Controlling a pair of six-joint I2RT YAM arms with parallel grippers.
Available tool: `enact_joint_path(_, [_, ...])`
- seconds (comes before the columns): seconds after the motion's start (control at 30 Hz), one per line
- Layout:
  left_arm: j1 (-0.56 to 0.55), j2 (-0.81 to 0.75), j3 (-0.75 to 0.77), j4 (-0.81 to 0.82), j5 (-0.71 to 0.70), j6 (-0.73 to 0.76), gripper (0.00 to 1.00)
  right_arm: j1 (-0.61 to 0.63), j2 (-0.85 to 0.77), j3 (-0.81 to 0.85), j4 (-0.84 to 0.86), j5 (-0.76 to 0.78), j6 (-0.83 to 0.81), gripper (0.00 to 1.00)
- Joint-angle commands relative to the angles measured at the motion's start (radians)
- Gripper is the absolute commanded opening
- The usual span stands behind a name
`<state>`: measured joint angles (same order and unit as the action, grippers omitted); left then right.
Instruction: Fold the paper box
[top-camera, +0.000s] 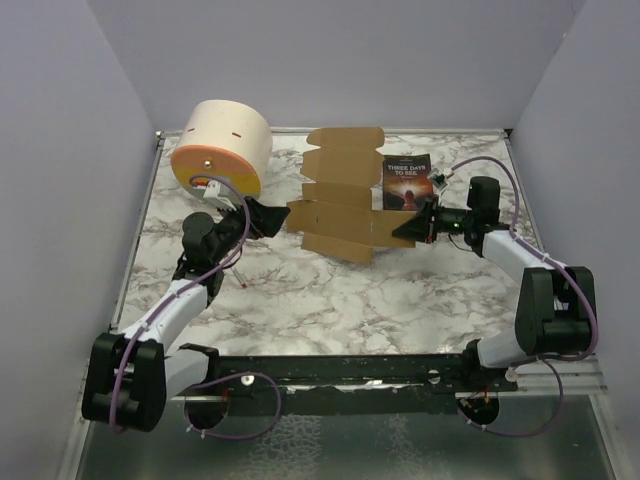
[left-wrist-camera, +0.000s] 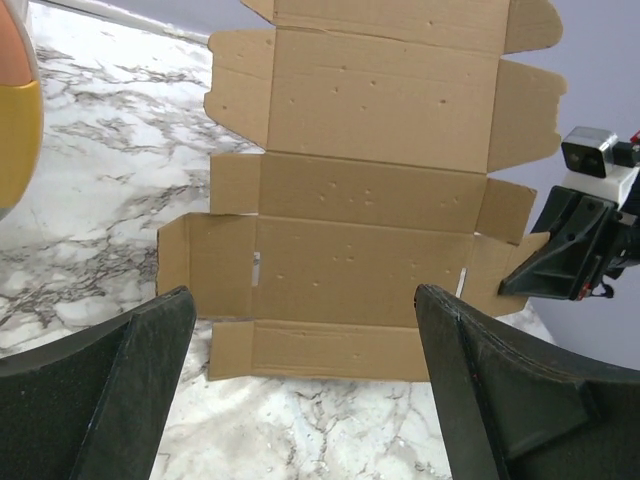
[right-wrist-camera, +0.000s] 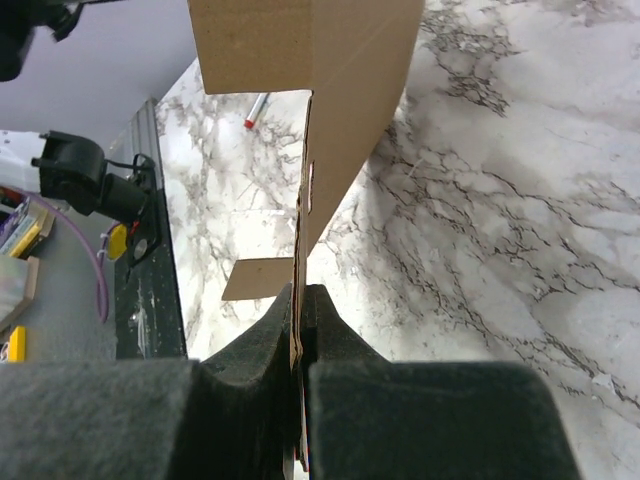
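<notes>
The right gripper (right-wrist-camera: 300, 300) is seen shut tight on the paper box (right-wrist-camera: 340, 80), with a thin edge of cardboard pinched between its pads at the sheet's right side, centre right of the top view. Opposite it, the left gripper (top-camera: 268, 217) is held wide, nothing between its fingers. In its wrist view the sheet's near edge is framed just ahead of the gap. The box is held up off the marble table (top-camera: 300, 300) as a flat brown die-cut sheet, creased into panels with side tabs and no wall raised yet. Its long axis runs up and down the top view, so it is flanked across its short width. A paperback book (top-camera: 407, 182) is touched or overlapped at upper right, a cream cylinder (top-camera: 222, 148) left apart at upper left. A grip by the free left arm is judged to come next.
</notes>
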<state>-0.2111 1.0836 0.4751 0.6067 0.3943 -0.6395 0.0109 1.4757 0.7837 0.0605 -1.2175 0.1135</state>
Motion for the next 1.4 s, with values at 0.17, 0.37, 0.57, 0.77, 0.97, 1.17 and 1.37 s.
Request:
enact_joint_path(0.17, [0.062,0.131,-0.015,0.32,0.177,-0.171,0.93,-0.006,-0.031,0.022,0.0,-0.159,-0.055,0.01])
enact_joint_path(0.37, [0.082,0.196,-0.024,0.431,0.187,-0.216,0.93,-0.006,-0.065,0.031,-0.024,-0.215,-0.087,0.01])
enact_joint_path(0.57, [0.125,0.304,0.002,0.553,0.239,-0.266,0.89,-0.006,-0.114,0.037,-0.062,-0.23,-0.127,0.01])
enact_joint_path(0.77, [0.146,0.375,0.016,0.668,0.287,-0.292,0.89,-0.006,-0.148,0.073,-0.178,-0.279,-0.24,0.01])
enact_joint_path(0.97, [0.163,0.4,0.025,0.783,0.353,-0.277,0.88,-0.006,-0.189,0.107,-0.292,-0.377,-0.359,0.01])
enact_joint_path(1.17, [0.165,0.436,0.046,0.997,0.418,-0.34,0.88,-0.005,-0.197,0.214,-0.639,-0.414,-0.693,0.01])
enact_joint_path(1.37, [0.168,0.469,0.099,1.173,0.456,-0.435,0.86,-0.002,-0.209,0.284,-0.857,-0.422,-0.888,0.01])
